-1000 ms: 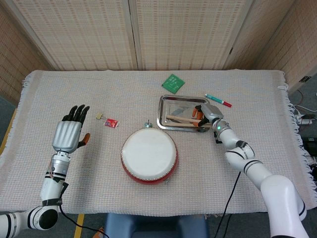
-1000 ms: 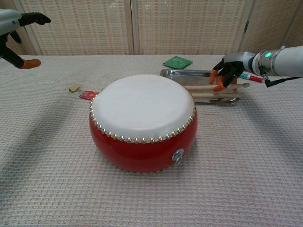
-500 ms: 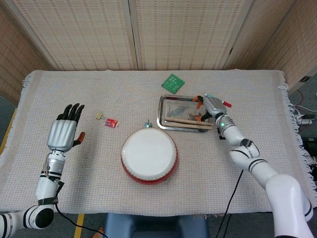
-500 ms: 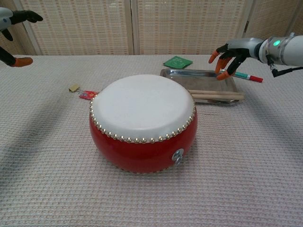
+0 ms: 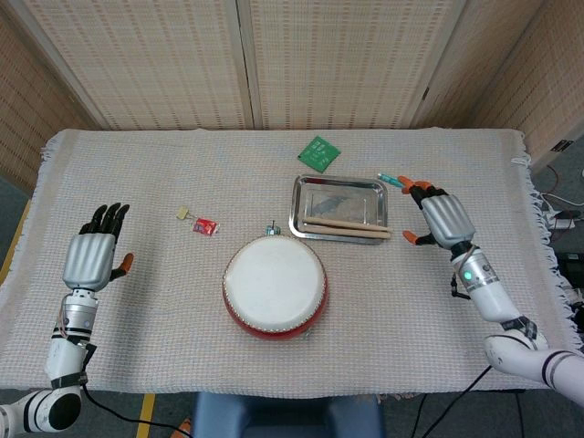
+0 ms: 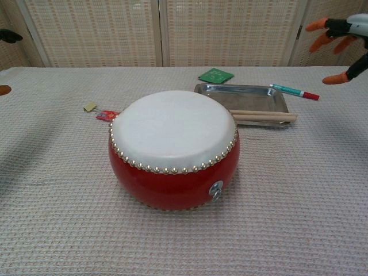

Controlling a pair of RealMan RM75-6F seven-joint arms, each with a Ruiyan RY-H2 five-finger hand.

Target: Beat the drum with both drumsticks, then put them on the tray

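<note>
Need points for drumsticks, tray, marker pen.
drumsticks [image 5: 347, 226], head view, mid-shaft of the pair lying in the tray.
tray [image 5: 339, 193], head view, bare floor of the tray.
marker pen [image 6: 294, 91], chest view, middle of barrel.

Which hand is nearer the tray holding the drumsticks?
Right. The right hand hovers open just beside the tray on its right, apart from it. The left hand is open far across the table, beyond the drum.

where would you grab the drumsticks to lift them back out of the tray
Probably by the ends jutting over the right rim of the tray: the drumsticks lie flat, side by side along its front edge. The right hand is nearest; come from the right, pinching from above, one at a time.
</note>
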